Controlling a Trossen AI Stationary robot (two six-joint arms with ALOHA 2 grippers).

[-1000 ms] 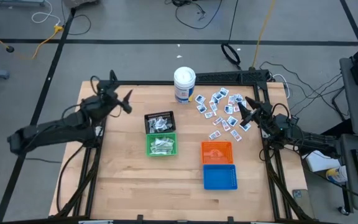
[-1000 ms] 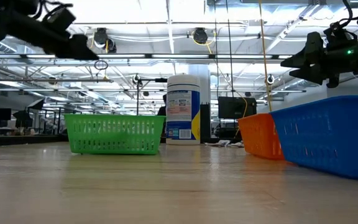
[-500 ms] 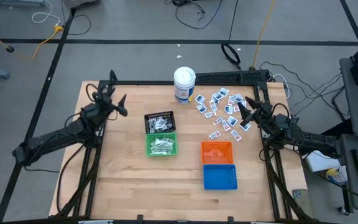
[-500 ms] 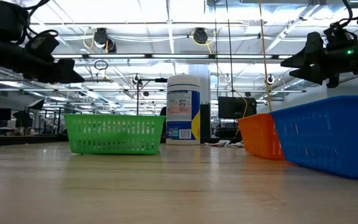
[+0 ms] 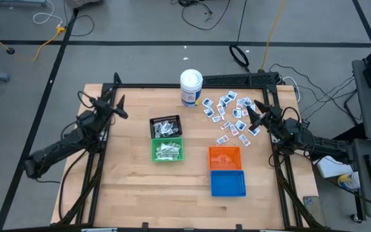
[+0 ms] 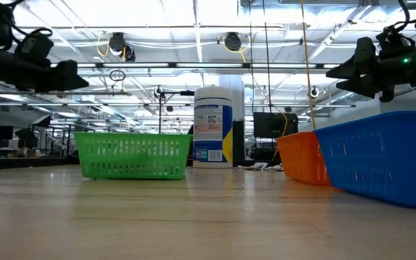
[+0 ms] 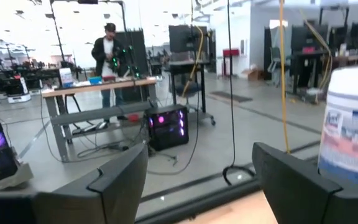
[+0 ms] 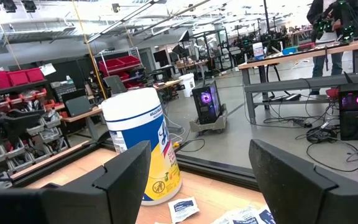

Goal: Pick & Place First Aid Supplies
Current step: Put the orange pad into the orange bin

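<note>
The first aid supplies were tiny flat wrapped packets. A loose scatter of white squares with blue print lay flat on the wooden table, just to the right of the white canister in the high view, spreading from near its base away toward the table's right edge. Most lay apart from one another; a few touched or overlapped. Two of these packets showed flat on the wood right beside the canister's foot in the right wrist view. More packets, pale grey-white, sat heaped in the black basket and the green basket, both below and left of the canister.
</note>
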